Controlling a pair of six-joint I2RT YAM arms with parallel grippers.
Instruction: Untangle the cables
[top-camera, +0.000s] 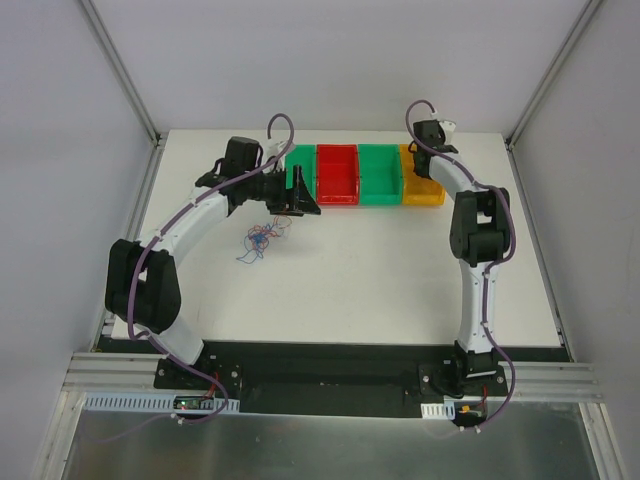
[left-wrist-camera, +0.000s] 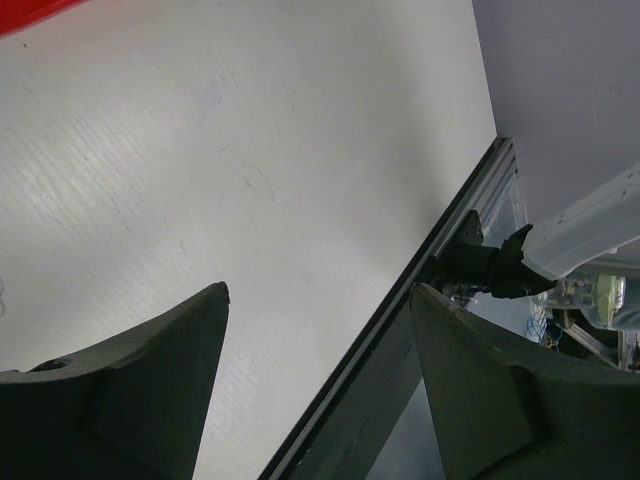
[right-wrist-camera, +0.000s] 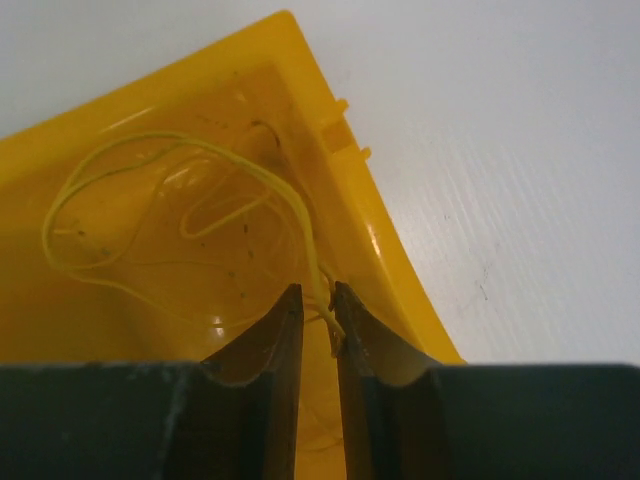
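The cables (top-camera: 258, 240) lie as a small tangle of orange, blue and red wires on the white table, just below my left gripper (top-camera: 297, 205). That gripper is open wide and empty; the left wrist view (left-wrist-camera: 320, 300) shows only bare table between its fingers, with the tangle out of view. My right gripper (top-camera: 432, 150) hangs over the yellow bin (top-camera: 421, 188). In the right wrist view its jaws (right-wrist-camera: 318, 300) stand a narrow gap apart. A thin yellow wire (right-wrist-camera: 170, 150) lies looped in the yellow bin (right-wrist-camera: 390, 250), its end running between the jaws along the right finger.
A row of bins stands at the back: green (top-camera: 296, 175), red (top-camera: 337, 175), green (top-camera: 380, 175), then yellow. The left wrist view shows the table's black near edge (left-wrist-camera: 400, 310) and an arm base (left-wrist-camera: 500, 265).
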